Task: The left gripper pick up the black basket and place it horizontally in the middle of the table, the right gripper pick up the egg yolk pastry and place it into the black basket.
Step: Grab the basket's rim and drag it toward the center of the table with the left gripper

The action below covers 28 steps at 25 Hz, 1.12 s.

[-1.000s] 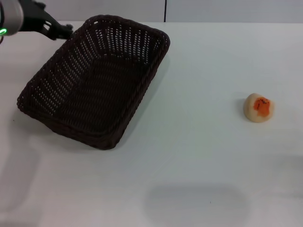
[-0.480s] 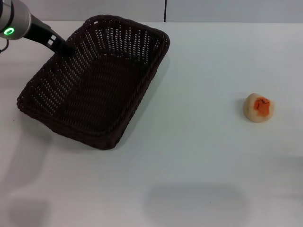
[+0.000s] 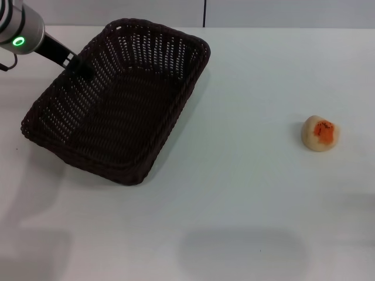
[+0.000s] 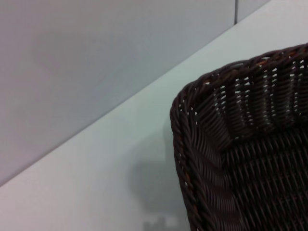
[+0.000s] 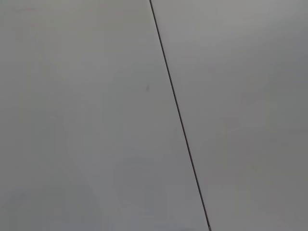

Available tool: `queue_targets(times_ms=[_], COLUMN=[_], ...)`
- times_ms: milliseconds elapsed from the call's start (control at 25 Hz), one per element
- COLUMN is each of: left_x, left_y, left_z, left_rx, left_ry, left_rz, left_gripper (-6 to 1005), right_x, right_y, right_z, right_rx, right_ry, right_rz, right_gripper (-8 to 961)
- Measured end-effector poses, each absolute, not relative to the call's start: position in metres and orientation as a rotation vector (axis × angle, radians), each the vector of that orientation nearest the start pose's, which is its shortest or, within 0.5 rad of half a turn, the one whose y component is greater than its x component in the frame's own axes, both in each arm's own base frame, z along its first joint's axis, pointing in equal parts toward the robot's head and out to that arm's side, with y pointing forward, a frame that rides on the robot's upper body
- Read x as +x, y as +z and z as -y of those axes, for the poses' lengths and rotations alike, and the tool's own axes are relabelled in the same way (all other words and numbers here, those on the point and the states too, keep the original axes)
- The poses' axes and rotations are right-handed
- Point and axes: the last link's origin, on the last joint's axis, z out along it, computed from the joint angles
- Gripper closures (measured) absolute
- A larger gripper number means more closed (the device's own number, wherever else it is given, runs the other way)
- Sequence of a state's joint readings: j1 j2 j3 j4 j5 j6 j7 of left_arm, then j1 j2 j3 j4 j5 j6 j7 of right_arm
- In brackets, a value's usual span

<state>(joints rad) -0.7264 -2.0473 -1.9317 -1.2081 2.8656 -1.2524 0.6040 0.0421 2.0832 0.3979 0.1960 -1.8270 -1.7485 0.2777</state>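
Note:
The black basket (image 3: 120, 99) lies at an angle on the white table (image 3: 246, 193), at the back left in the head view. My left gripper (image 3: 81, 66) reaches in from the upper left on its white arm with a green ring light, and its tip is over the basket's left rim. One corner of the basket is at the lower right of the left wrist view (image 4: 231, 144). The egg yolk pastry (image 3: 320, 133) sits alone at the right, orange patch up. My right gripper is out of view.
A grey wall with a dark vertical seam (image 3: 205, 13) stands behind the table's far edge. The right wrist view shows only a plain grey surface with a thin dark line (image 5: 180, 120).
My left arm has swung in and down from the far left corner, so its gripper has gone from beside the basket's back corner to over its left rim. Basket and pastry have not moved.

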Motion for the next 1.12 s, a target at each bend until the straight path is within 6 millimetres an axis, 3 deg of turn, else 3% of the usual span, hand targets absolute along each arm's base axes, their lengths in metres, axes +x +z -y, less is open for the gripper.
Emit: queue_targets(times_ms=[640,1000,1120], left_x=[-0.214,-0.211,-0.209], left_y=[0.043,0.040,0.039], left_z=[-0.441,-0.441,-0.442], left_rx=[-2.198,-2.216,-2.224], left_ry=[0.479,0.499,0.506], left_rz=[0.823,0.807,0.787], left_gripper=[217,246,352], right_x=[0.360,0.359,0.359], right_y=[0.016,0.016,0.017], right_z=[-0.170,-0.170,-0.169], right_rx=[-1.288,-1.288,-1.287], right_ry=[0.943,0.948,0.947], right_rz=[-0.529,-0.521,-0.522], right_gripper=[136,136,136])
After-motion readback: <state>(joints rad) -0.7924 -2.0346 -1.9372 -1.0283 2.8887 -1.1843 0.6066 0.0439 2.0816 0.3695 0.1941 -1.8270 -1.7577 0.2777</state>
